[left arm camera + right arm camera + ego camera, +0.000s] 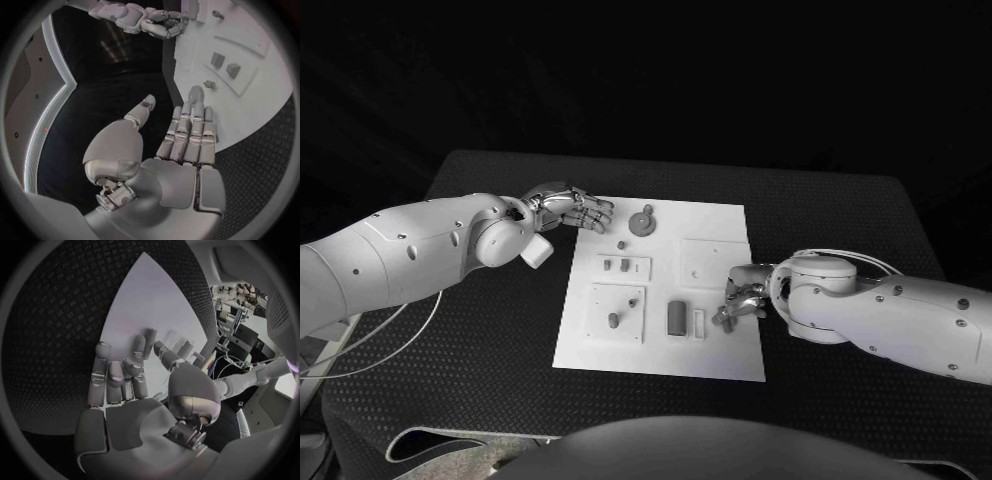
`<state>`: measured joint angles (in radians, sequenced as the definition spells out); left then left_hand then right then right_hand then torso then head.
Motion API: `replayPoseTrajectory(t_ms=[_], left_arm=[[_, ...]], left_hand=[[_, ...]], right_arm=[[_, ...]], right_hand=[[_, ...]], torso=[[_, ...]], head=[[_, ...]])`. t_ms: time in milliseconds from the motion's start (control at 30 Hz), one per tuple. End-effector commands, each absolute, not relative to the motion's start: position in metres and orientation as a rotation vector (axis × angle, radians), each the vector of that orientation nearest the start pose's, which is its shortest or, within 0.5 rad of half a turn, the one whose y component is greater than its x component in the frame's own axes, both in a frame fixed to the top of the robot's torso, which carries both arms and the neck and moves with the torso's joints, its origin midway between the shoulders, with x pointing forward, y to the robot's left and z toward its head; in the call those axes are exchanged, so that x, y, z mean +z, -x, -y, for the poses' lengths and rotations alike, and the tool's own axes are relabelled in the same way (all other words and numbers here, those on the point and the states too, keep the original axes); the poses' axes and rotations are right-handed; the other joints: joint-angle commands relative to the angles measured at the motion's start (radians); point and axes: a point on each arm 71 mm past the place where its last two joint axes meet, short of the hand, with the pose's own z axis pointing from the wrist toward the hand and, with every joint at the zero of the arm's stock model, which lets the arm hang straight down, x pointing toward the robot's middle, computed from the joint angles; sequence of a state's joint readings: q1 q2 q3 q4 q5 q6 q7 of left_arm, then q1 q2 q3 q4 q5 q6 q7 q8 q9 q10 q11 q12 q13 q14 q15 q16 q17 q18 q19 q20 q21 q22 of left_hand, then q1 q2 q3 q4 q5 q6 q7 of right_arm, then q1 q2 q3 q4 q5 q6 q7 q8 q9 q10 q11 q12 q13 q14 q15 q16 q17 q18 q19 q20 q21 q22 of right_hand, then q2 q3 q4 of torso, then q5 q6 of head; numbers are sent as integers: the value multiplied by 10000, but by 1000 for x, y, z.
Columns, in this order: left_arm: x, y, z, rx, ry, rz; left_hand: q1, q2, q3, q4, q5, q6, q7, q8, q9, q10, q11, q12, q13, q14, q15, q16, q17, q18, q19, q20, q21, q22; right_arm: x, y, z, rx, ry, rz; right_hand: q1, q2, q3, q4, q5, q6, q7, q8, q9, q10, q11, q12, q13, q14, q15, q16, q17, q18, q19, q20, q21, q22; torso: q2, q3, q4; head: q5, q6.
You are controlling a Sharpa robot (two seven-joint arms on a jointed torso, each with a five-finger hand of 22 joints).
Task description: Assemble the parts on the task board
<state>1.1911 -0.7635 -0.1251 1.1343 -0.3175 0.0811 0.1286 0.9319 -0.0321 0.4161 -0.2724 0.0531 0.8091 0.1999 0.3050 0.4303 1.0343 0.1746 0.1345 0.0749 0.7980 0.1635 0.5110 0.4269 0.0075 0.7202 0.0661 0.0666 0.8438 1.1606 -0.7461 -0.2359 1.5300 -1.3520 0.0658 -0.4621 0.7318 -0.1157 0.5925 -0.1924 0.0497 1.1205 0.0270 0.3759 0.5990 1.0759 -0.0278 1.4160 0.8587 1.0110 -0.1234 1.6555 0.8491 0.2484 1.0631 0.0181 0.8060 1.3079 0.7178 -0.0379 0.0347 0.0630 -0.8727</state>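
Both my hands sit at the task board (pixel 718 225) holding nothing — left hand (pixel 574 210) with fingers spread at its far corner, just beside the round part (pixel 642 221); right hand (pixel 740 300) loosely curled near the upright part (pixel 676 317). I judge picking is next — it needs a precise pinch.

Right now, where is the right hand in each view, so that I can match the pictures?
Head view: the right hand is at the right edge of the board.
Left wrist view: it is at the board, beyond the left hand.
Right wrist view: it fills the middle, fingers towards the board.
Shared landmark: the white board.
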Motion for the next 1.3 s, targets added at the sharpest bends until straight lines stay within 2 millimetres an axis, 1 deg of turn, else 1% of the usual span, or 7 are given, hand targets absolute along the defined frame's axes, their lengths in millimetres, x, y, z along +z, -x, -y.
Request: replayPoseTrajectory(t_ms=[33,100,233,400,500,600,1300], left_arm=[[-250,-524,-269,-12520,8974,-19534],[-250,-524,-269,-12517,8976,-19536],[-250,-524,-269,-12512,8980,-19533],[-249,-523,-269,-12498,8988,-19532],[-249,-523,-269,-12495,8990,-19535],[-249,-523,-270,-12477,8998,-19529],[-250,-523,-270,-12417,8990,-19552]], left_hand=[[-85,-5,-71,-13,-37,-66,2,35,13,-70,-8,-1,4,-56,12,-35,13,-74,-44,1,57,17],[-86,-4,-72,-15,-37,-66,2,35,13,-70,-9,-1,4,-56,12,-36,14,-74,-44,0,57,17],[-85,-2,-74,-18,-37,-66,2,36,14,-71,-9,-1,4,-56,11,-36,16,-73,-44,-1,57,18],[-80,0,-74,-26,-37,-67,1,38,15,-71,-10,0,5,-57,10,-37,19,-73,-45,-3,57,18],[-72,2,-74,-35,-37,-67,-1,39,16,-71,-11,0,5,-57,9,-38,22,-72,-45,-4,58,19],[-69,3,-74,-39,-37,-68,-1,40,16,-71,-11,0,5,-57,9,-38,24,-72,-45,-5,58,19],[-46,27,-70,-62,-37,-68,-3,48,22,-69,-13,3,7,-56,6,-40,41,-74,-41,-8,61,23]], right_arm=[[-314,-427,187,1871,2291,-23928],[-314,-425,185,2007,2256,-24037],[-317,-419,183,2165,2334,-24208],[-318,-418,184,2160,2311,-24229],[-319,-418,185,2185,2192,-24137],[-318,-419,185,2284,1917,-23993],[-312,-414,185,4620,-3947,-23802]], right_hand=[[-96,66,33,16,33,-727,543,-598,-95,-76,-3,-98,-46,-73,7,66,-32,134,-51,24,-37,138],[-13,264,65,-177,32,-778,574,-663,-132,-78,19,-180,-87,-103,24,68,-32,134,-90,30,-32,164],[430,949,158,-952,33,-859,633,-792,-223,-34,64,-254,-122,-138,70,79,-41,134,-144,54,-4,191],[1554,1152,269,-1017,42,-860,645,-835,-279,-26,86,-253,-106,-170,98,102,-42,134,-239,48,60,218],[2350,1190,170,-1032,48,-859,631,-842,-297,-36,84,-250,-89,-208,103,122,-41,134,-326,82,114,214],[2654,1176,52,-1041,39,-850,625,-839,-305,-36,81,-251,-81,-220,106,130,-46,134,-354,110,140,203],[2899,1161,-147,-1032,36,-639,545,-747,-303,74,2,-189,-38,-81,87,166,-11,134,-252,115,210,177]], torso=[[-3,-6,3],[-3,-8,2],[0,-3,-11],[1,-8,-20],[3,-9,-21],[3,-4,-14],[1,-5,-1]], head=[[-14,1],[-18,1],[-30,1],[-42,1],[-50,1],[-61,1],[-61,1]])
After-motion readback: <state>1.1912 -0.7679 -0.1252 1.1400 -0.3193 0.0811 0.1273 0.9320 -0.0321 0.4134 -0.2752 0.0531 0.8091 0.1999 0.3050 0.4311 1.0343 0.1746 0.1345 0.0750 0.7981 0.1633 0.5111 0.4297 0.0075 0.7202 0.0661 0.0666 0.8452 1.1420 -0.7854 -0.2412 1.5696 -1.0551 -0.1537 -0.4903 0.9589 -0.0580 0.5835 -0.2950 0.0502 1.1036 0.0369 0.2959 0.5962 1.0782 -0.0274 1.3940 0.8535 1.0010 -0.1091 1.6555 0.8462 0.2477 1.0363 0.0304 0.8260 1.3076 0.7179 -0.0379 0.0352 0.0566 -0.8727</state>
